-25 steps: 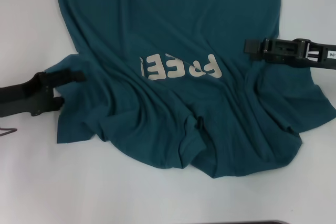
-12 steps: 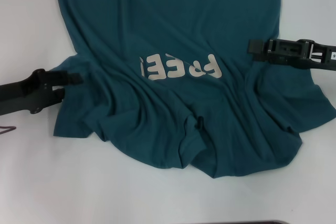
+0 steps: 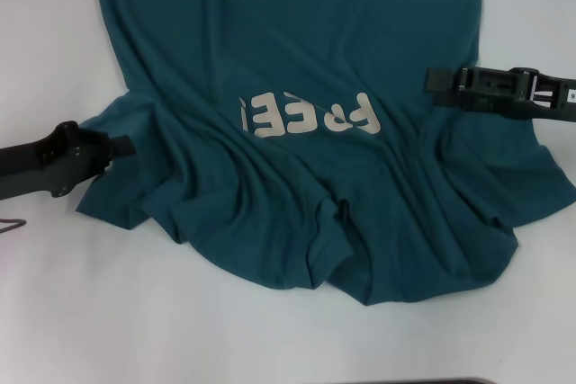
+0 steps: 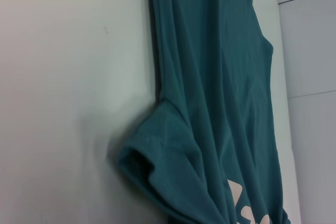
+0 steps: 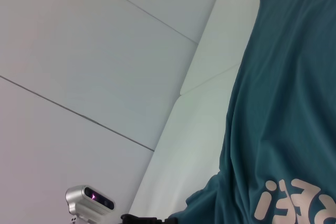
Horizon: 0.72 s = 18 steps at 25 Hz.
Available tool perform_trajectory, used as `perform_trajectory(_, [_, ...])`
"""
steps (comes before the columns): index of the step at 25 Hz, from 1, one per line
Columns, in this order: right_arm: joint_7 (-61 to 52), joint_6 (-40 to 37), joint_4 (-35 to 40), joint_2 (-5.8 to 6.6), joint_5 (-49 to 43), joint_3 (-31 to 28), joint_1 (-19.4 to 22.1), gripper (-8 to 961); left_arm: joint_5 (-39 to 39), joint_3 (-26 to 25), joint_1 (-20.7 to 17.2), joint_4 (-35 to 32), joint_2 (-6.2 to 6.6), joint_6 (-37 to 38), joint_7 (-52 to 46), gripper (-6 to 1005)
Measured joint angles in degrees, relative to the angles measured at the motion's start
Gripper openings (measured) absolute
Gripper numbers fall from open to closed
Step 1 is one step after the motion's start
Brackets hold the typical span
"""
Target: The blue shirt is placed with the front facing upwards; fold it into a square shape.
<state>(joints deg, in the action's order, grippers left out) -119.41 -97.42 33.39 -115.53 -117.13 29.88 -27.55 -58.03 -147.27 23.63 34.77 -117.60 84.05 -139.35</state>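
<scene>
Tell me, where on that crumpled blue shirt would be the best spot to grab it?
Probably the sleeves: the blue shirt bunches loosely at both shoulder ends, so each sleeve edge offers a fold to pinch. Left gripper comes in from the robot's left, right gripper from its right.

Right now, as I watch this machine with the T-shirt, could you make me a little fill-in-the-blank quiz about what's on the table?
1. The blue shirt lies with its printed letters facing ____.
2. The left gripper is at the shirt's ____ sleeve.
3. The right gripper is over the shirt's ____ edge.
4. The table under the shirt is ____ in colour.

Missing words: up; left; right; white
</scene>
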Motion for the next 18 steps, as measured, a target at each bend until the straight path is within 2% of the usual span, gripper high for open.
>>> perform_trajectory(4, [-0.19,-0.1,0.0,0.17,-0.02,0.0,0.07,938,0.02,0.03,-0.01,0.11,0.35,0.13,0.06,36])
perform_trajectory(10, [-0.82,-0.01,0.0,0.32,-0.02,0.0,0.13,938,0.11,-0.2,-0.72,0.19,1.95,0.24,0.04,29])
perform_trajectory(18, [-1.06,0.04,0.0,0.35,-0.02,0.0,0.07,938,0.12,-1.14,-1.81,0.29,5.29,0.19,-0.68,29])
